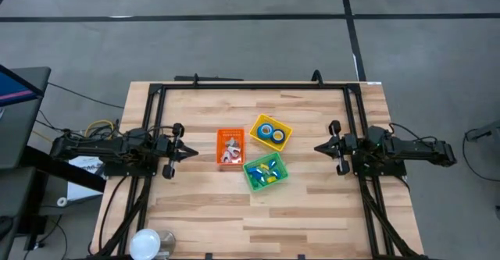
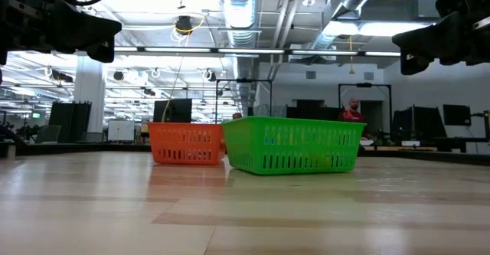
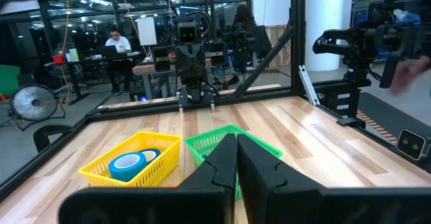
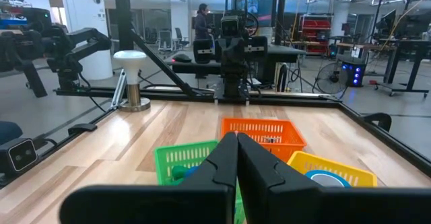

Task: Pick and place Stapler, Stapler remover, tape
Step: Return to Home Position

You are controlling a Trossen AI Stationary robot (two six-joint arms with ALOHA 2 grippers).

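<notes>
- At the table's centre, three bins stand close together: an orange bin (image 1: 220, 147), a yellow bin (image 1: 284, 125) and a green bin (image 1: 255, 183).
- Orange bin: long axis runs from the far edge of the table to the near edge. It holds pale stapler removers (image 1: 230, 152), heaped so that their direction cannot be told.
- Yellow bin: turned diagonally, just beside the orange bin's far right corner. Two rolls of blue tape (image 1: 267, 130) lie flat in it side by side, holes facing up.
- Green bin: slightly skewed, nearest the front edge, touching or nearly touching the other two. It holds blue and yellow staplers (image 1: 266, 169) pointing several ways; no single axis can be read.
- Left gripper (image 1: 195, 153): fingers pressed together to a point and holding nothing, aimed level at the orange bin and apart from it. Its arm lies across the table's left edge, pointing inward.
- Right gripper (image 1: 316, 147): fingers likewise closed tip to tip and empty, aimed toward the bins, well apart from the yellow bin. Its arm lies across the right edge, pointing inward, mirroring the left.
</notes>
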